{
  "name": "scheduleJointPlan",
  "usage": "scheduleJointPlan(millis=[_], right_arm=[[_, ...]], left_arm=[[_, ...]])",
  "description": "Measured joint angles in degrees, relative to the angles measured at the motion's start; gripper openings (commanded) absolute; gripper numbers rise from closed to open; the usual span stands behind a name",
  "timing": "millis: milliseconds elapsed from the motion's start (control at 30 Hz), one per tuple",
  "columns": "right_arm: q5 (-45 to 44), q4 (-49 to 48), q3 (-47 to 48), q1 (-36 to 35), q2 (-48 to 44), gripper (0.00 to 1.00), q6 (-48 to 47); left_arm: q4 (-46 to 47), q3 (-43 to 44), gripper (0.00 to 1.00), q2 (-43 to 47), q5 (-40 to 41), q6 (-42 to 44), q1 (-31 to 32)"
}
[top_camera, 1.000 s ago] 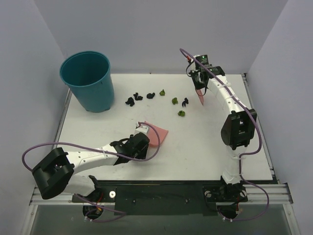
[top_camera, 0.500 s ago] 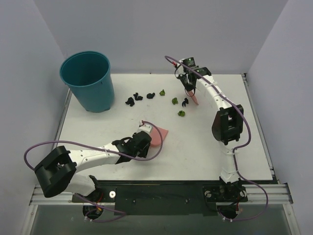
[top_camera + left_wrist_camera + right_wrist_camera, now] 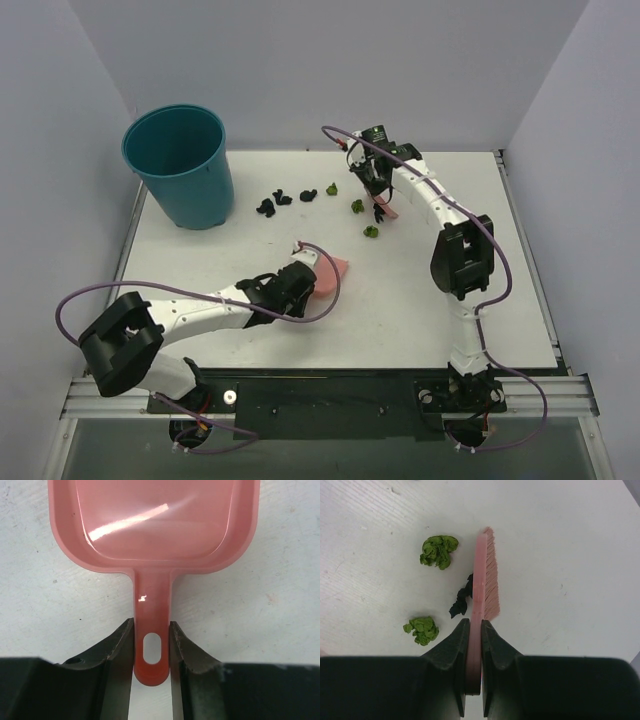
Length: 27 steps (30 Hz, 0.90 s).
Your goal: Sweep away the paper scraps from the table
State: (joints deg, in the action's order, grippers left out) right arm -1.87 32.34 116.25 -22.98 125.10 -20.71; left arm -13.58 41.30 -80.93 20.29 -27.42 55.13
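Several paper scraps lie on the far half of the white table (image 3: 420,300): black ones (image 3: 265,207) to the left and green ones (image 3: 356,206) (image 3: 370,232) nearer the middle. My right gripper (image 3: 376,188) is shut on the pink brush (image 3: 386,210). In the right wrist view the brush (image 3: 482,575) stands on edge. A black scrap (image 3: 461,600) touches its left side, and two green scraps (image 3: 439,551) (image 3: 421,629) lie further left. My left gripper (image 3: 300,280) is shut on the handle of the pink dustpan (image 3: 331,271), which lies flat and empty (image 3: 155,525).
A teal bucket (image 3: 180,165) stands upright at the far left corner. Pale walls enclose the table on three sides. The black scraps lie just right of the bucket's base. Purple cables trail from both arms.
My right arm has swung left with the brush, up to the black scrap by the green ones. My left arm has pushed the dustpan a little to the right.
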Motion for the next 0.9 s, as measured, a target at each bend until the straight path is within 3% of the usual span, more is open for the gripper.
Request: scheduleJointPlan(millis=[267, 533, 900], right_arm=[[2.71, 0.46, -6.64, -0.17, -5.75, 0.00, 0.63], [5.42, 3.17, -10.16, -1.46, -9.49, 0.00, 3.43], [10.95, 6.14, -12.76, -3.87, -13.14, 0.00, 11.37]], left_arm=[[-6.99, 10.05, 0.00, -1.84, -5.53, 2.51, -1.70], [-16.06, 21.64, 0.00, -12.17, -10.97, 6.86, -3.87], [-22.18, 29.46, 0.00, -17.81, -13.29, 10.78, -3.87]])
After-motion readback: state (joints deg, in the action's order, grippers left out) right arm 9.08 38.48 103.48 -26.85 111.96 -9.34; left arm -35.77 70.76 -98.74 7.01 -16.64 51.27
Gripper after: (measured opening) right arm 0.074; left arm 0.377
